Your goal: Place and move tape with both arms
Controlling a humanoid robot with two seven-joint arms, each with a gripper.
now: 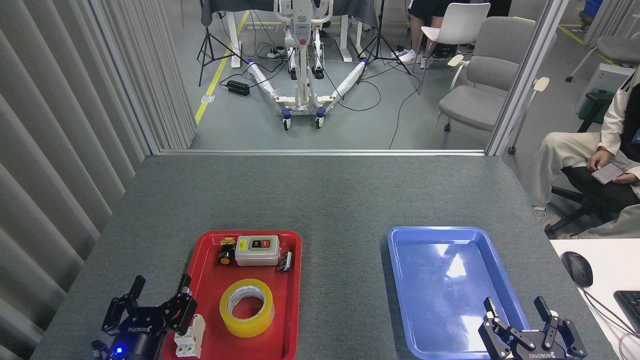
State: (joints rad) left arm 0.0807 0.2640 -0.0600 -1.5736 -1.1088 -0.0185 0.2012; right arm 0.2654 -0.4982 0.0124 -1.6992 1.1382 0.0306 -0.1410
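The tape point(247, 307), a yellow translucent roll with a white core, lies flat in the red tray point(292, 300), toward its front. My left gripper point(161, 287) stands open at the tray's front left corner, left of the tape and apart from it, nothing between its fingers. My right gripper point(516, 304) is open too, over the front right corner of the blue tray point(400, 280), holding nothing.
In the red tray also lie a grey switch box point(257, 250), a small black and orange part point(226, 256), a small black part point(285, 261) and a white block point(190, 339). A mouse point(579, 268) and keyboard point(631, 302) sit on the white desk at right. A person sits at far right.
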